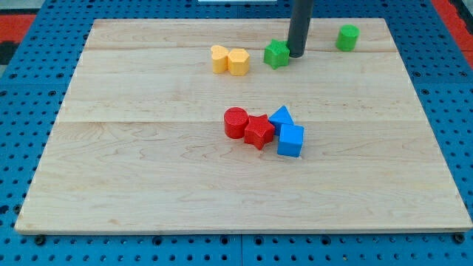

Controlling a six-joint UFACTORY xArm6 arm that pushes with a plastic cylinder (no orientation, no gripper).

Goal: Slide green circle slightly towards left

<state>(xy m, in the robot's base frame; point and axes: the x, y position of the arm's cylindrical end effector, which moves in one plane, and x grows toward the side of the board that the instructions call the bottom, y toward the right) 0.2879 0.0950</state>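
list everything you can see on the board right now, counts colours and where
green circle: 1, green, near the view's top right, standing alone
green star: 1, green, top centre, just to the view's left of the rod
yellow blocks: 2, yellow, top centre, side by side and touching, left of the green star; exact shapes hard to tell
red circle: 1, red, board centre, left end of the middle cluster
red star: 1, red, centre, between the red circle and the blue blocks
blue triangle: 1, blue, centre, behind the blue cube
blue cube: 1, blue, centre, right end of the cluster
wooden board: 1, light wood, on a blue pegboard
my tip: 1, dark rod, right beside the green star, well left of the green circle
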